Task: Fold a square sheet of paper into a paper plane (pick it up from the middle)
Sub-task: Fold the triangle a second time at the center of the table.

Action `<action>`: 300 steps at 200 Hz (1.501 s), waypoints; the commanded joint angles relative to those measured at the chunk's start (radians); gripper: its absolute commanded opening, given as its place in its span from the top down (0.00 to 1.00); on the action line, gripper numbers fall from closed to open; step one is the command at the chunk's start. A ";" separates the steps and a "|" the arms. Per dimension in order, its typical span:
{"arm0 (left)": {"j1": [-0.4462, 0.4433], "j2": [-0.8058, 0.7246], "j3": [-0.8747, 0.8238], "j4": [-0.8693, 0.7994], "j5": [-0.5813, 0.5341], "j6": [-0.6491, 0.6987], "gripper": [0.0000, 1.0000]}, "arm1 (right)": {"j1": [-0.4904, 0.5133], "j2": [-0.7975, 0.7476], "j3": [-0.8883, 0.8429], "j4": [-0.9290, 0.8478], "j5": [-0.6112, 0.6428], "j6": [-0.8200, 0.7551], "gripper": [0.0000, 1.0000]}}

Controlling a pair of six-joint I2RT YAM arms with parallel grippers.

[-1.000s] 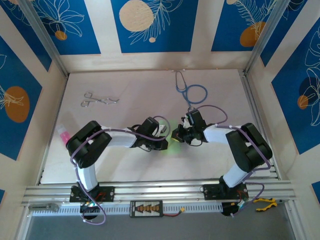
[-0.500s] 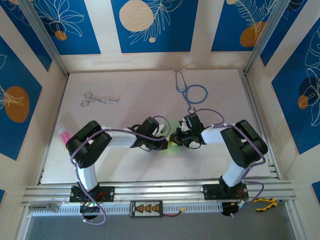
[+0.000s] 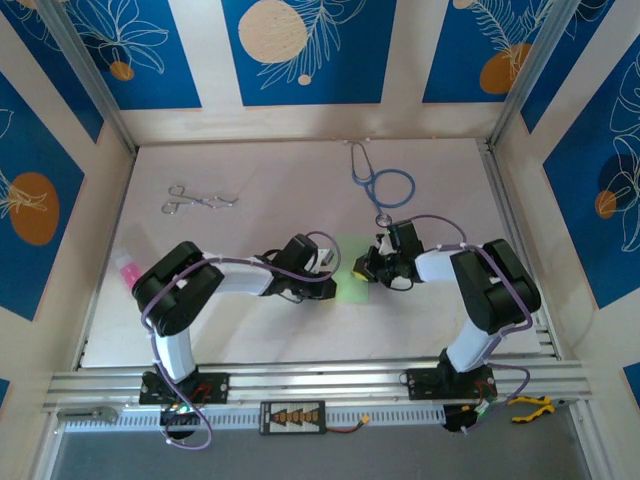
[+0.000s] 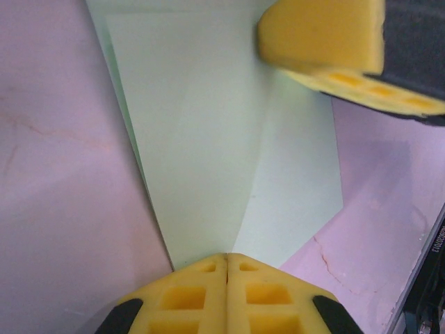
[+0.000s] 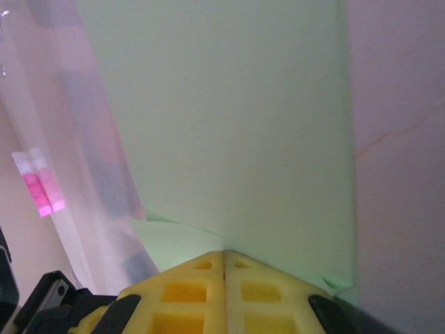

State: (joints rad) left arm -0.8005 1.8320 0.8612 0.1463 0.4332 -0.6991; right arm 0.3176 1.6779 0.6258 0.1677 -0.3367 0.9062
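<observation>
- The left gripper is sitting shut, its two yellow honeycomb fingers pressing together along one seam; the narrow end of the thin, pale green paper sheet is reaching right up to its tips (whether a layer is caught between them I cannot tell).
- The sheet is lying flat on the pale pinkish table top just ahead of those tips; it is widening away from them, with a crease running down its middle and one folded layer overlapping another.
- The right gripper is likewise closed, its fingers meeting with no gap; the green paper is spreading out directly in front of it, and the paper's near edge is passing under the fingertips.
- From overhead, the two grippers are facing each other with the paper lying between them; from the left wrist, one of the right gripper's yellow fingers is showing over the sheet's far right corner.
- A blue looped stethoscope is lying beyond the right gripper, its chest piece right beside the gripper; a pair of silver metal forceps is lying well beyond the left gripper, off to its left.
</observation>
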 commanded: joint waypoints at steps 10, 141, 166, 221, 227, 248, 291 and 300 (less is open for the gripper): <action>0.007 0.035 -0.036 -0.105 0.005 0.004 1.00 | -0.045 -0.003 -0.006 -0.016 0.094 -0.013 0.98; 0.018 0.016 0.171 -0.143 0.026 0.100 0.89 | -0.018 0.022 -0.011 -0.044 0.032 -0.061 0.99; 0.021 0.076 0.213 -0.148 0.020 0.102 0.88 | -0.018 0.026 -0.009 -0.043 0.010 -0.066 0.99; 0.020 0.128 0.156 -0.168 -0.023 0.070 0.96 | -0.019 -0.018 0.064 -0.118 -0.030 -0.120 0.97; 0.021 0.125 0.141 -0.165 -0.024 0.064 0.97 | -0.021 -0.037 0.066 -0.115 -0.038 -0.121 0.96; 0.017 0.114 0.089 -0.128 -0.016 0.013 0.99 | -0.017 -0.110 0.067 -0.109 -0.059 -0.119 0.94; 0.014 0.069 0.002 -0.095 -0.051 -0.091 1.00 | 0.036 -0.148 0.038 -0.094 -0.054 -0.066 0.93; 0.014 0.061 -0.009 -0.087 -0.053 -0.103 1.00 | 0.056 -0.136 0.034 -0.086 -0.049 -0.056 0.93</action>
State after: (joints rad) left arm -0.7883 1.8839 0.9211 0.1497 0.4374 -0.7387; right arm 0.3283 1.5314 0.6697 0.0864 -0.3672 0.8215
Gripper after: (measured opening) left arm 0.048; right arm 0.068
